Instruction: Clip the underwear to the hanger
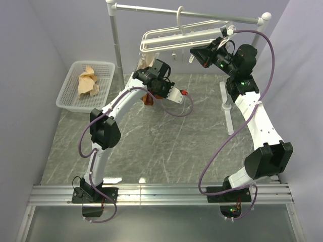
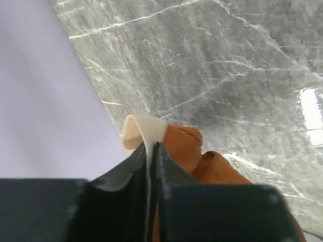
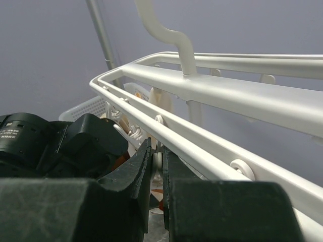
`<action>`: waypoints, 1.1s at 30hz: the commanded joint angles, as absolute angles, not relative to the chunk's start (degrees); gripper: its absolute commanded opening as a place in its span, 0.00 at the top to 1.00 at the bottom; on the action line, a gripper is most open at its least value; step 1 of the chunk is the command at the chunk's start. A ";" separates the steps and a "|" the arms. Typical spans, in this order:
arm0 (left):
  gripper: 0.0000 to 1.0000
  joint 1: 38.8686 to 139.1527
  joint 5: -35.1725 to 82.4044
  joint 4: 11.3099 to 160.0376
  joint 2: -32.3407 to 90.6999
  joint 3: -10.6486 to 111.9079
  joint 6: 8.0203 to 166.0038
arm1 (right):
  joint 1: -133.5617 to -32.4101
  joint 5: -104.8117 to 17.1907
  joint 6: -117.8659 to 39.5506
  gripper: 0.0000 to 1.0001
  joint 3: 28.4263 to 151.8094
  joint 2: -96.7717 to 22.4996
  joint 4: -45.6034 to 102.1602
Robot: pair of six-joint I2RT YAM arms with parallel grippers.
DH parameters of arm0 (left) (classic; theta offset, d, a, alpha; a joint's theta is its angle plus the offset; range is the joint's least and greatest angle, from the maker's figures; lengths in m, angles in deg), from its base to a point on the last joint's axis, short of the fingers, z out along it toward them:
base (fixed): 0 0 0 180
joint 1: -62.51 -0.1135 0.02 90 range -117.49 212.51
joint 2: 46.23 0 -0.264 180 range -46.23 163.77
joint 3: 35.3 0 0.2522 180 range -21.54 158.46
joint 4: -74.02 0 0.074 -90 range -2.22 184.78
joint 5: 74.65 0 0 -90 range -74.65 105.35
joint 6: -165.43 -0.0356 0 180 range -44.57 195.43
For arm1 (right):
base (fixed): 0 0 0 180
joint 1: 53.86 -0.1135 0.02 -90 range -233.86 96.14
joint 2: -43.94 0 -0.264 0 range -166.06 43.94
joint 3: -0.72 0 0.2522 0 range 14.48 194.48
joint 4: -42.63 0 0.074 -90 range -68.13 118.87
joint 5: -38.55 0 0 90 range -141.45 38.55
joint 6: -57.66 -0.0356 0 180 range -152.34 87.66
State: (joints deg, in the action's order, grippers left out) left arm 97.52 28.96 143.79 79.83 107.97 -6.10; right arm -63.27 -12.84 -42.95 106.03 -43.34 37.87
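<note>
The underwear (image 2: 187, 147) is rust-orange with a pale beige waistband (image 2: 146, 130). My left gripper (image 2: 153, 145) is shut on the waistband and holds the fabric above the marble table. In the top view the left gripper (image 1: 165, 92) sits just under the left end of the hanger (image 1: 174, 36), with the underwear (image 1: 148, 99) hanging below it. The hanger (image 3: 227, 96) is a white rack of bars hung by its hook from the rail. My right gripper (image 3: 157, 151) is shut on a small white clip (image 3: 158, 161) under the bars; it also shows in the top view (image 1: 193, 53).
A white basket (image 1: 68, 93) with a light tan cloth (image 1: 88, 82) stands at the back left. A grey rail (image 1: 202, 13) on white posts spans the back. A white post foot (image 1: 228, 107) stands at the right. My left arm's black wrist (image 3: 60, 143) is close to the right gripper.
</note>
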 commanded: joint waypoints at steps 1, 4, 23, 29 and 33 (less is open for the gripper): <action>0.93 97.14 30.64 144.03 77.18 110.30 -5.87 | -63.88 -11.37 -43.33 1.00 105.98 -42.01 38.01; 1.00 96.70 34.42 141.66 74.54 109.16 -3.59 | -63.88 -11.46 -43.68 1.00 106.07 -42.10 37.93; 1.00 96.26 49.10 102.90 51.86 77.43 9.07 | -63.88 -11.29 -48.15 1.00 105.28 -41.66 38.98; 1.00 97.58 47.88 95.95 51.59 74.79 8.64 | -63.88 -10.58 -51.59 1.00 103.43 -41.05 40.21; 1.00 98.63 47.87 95.25 52.39 76.28 8.90 | -63.97 -10.49 -52.03 1.00 102.29 -40.87 40.47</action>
State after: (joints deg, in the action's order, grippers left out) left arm 97.60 46.56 100.36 53.04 74.58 7.69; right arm -63.31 -12.54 -50.54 103.65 -43.14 40.73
